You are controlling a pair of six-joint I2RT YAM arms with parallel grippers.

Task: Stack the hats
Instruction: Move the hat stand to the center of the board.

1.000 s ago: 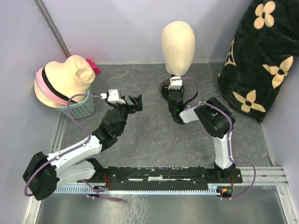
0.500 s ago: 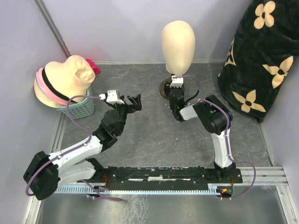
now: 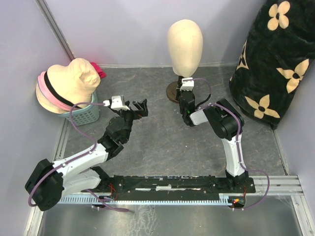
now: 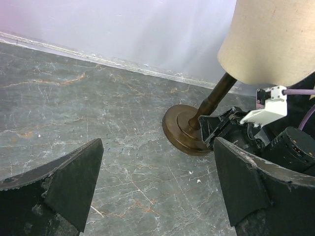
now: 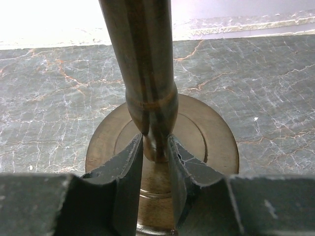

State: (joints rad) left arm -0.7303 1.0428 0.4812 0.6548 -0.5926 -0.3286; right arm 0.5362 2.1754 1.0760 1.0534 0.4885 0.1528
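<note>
The hats [image 3: 69, 84] sit stacked on a teal basket [image 3: 84, 114] at the far left: a beige one on top, with black and pink brims showing beneath it. My left gripper [image 3: 139, 107] hovers open over the bare floor mid-table, nothing between its fingers [image 4: 157, 162]. My right gripper [image 3: 180, 94] is shut on the dark post [image 5: 145, 59] of the mannequin head's stand, just above the round base [image 5: 211, 142]; both fingers press the post [image 5: 156, 147].
The cream mannequin head [image 3: 185, 46] stands at the back centre on its brown base [image 4: 182, 130]. A magenta cloth bundle [image 3: 100, 70] lies behind the hats. A large black bag with cream flowers [image 3: 275, 64] fills the right back corner. Walls close in on three sides.
My right gripper's jaws have closed from wide open onto the stand's post, and the mannequin head has shifted slightly left. The left arm has drifted a little left.
</note>
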